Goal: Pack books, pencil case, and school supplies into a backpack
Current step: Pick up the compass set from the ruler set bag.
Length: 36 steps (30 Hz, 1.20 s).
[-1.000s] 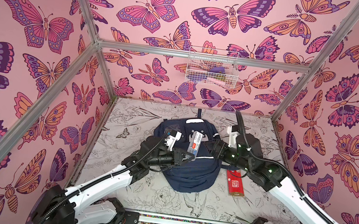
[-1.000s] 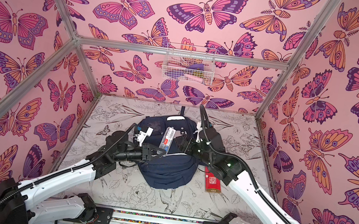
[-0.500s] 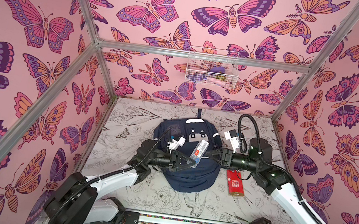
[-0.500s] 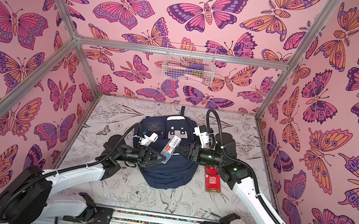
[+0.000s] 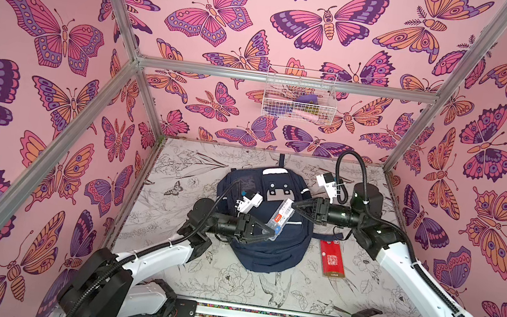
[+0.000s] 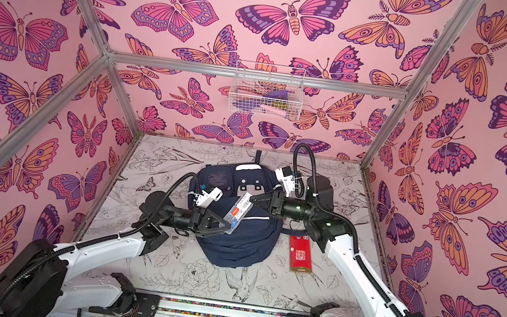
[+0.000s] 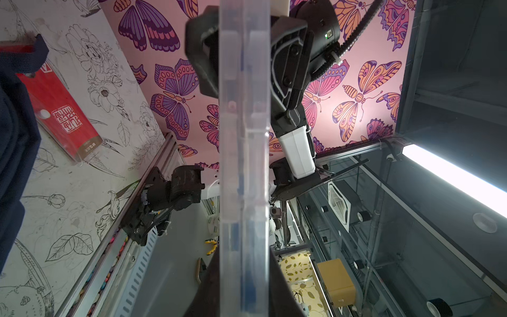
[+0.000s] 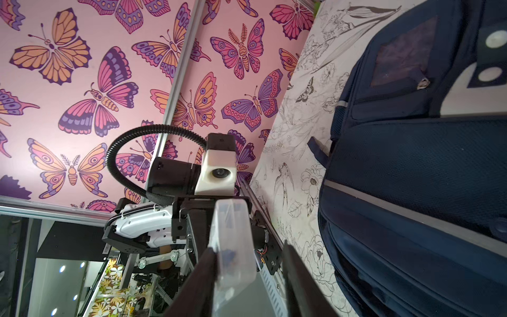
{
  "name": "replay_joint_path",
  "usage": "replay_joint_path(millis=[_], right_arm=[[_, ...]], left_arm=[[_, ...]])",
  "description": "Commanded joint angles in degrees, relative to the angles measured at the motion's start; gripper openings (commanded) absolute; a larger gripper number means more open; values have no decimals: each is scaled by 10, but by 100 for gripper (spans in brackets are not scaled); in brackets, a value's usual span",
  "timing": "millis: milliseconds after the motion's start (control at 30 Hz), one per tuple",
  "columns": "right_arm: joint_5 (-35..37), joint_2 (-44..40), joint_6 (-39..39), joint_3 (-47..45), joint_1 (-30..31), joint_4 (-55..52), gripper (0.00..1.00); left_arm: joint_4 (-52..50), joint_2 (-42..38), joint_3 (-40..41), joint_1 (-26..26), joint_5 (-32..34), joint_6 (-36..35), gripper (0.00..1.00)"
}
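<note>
Above the backpack [image 5: 265,253], which lies flat on the table [image 5: 182,169] with its white patch toward the back wall, a clear case [image 5: 281,216] hangs tilted between the two arms. A white barcode label and a red-and-blue sticker sit on its face — the print is too small to read. The left arm [image 5: 163,253] has its jaws pinching the case's lower end; in the left wrist view the case [image 7: 244,137] runs edge-on through the middle. The right arm [image 5: 414,279] has its jaws spread around the upper end: in the right wrist view one finger [image 8: 201,274] touches the case [image 8: 233,241], while the other stands apart from it. Just beside the backpack, on the right arm's side, lies a red pack [image 5: 331,258] with a square seal of characters and a gold end — its small lettering is not legible. The table is white, covered in black line drawings of flowers, birds and leaves. Pink butterfly walls in a metal frame enclose it, and a wire basket [image 5: 299,94] hangs on the back wall.
</note>
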State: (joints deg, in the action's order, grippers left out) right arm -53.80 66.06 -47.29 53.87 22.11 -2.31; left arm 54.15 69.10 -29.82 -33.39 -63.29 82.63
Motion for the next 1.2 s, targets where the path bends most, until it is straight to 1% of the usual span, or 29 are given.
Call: replay_joint_path(millis=[0, 67, 167, 300, 433, 500, 533, 567, 633, 667, 733, 800, 833, 867, 900, 933, 967, 1033, 1067, 1100, 1167], right_arm=[[-4, -15, -11, 3, -3, 27, 34], [-1, -20, -13, -2, -3, 28, 30], [3, -19, -25, -10, -3, 41, 30], [-15, -3, -36, -6, -3, 48, 30], [-39, 9, -53, -15, -3, 79, 26], [-38, 6, -60, -27, -3, 94, 22], [-39, 4, -67, -32, -3, 105, 19], [-41, 1, -70, -36, -2, 110, 13], [-40, -8, -66, -42, -3, 108, 8], [-34, -14, -65, -47, -2, 106, 8], [-18, -26, -56, -50, -3, 87, 5], [10, -43, -27, -45, -3, 35, 3], [36, -53, -10, -42, -3, 2, 3], [66, -65, 3, -40, -3, -38, 2], [103, -77, 11, -39, -3, -69, 1], [138, -88, 14, -39, -3, -100, 1], [164, -100, 15, -39, -3, -129, 0], [224, -123, 21, -40, -3, -184, 0], [261, -135, 20, -42, -3, -215, 0], [297, -145, 17, -41, -3, -247, 0], [387, -170, -4, -46, -3, -322, 0]], left_arm=[[31, -8, -20, 2, -35, -11, 0], [42, -2, -26, 1, -44, -7, 0], [62, 3, -30, 2, -52, 3, 0], [63, 6, -35, 2, -61, 1, 0], [55, 11, -40, 2, -60, -9, 0], [53, 21, -43, 3, -58, -13, 0], [55, 24, -44, 3, -57, -13, 0], [57, 30, -44, 4, -56, -13, 0], [61, 33, -48, 7, -53, -14, 0], [61, 55, -50, 10, -52, -13, 13], [59, 59, -51, 21, -48, -13, 43], [43, 48, -51, 36, -43, -34, 57], [-3, 26, -56, 45, -36, -69, 75], [-106, 0, -69, 53, -18, -132, 87], [-244, -26, -89, 58, 12, -212, 92], [-402, -56, -122, 58, 77, -327, 97], [-539, -84, -148, 45, 173, -424, 100], [-656, -117, -175, 0, 367, -538, 100], [-689, -119, -186, -23, 445, -583, 100], [-715, -114, -197, -38, 502, -618, 100], [-766, -78, -225, -69, 570, -680, 100]])
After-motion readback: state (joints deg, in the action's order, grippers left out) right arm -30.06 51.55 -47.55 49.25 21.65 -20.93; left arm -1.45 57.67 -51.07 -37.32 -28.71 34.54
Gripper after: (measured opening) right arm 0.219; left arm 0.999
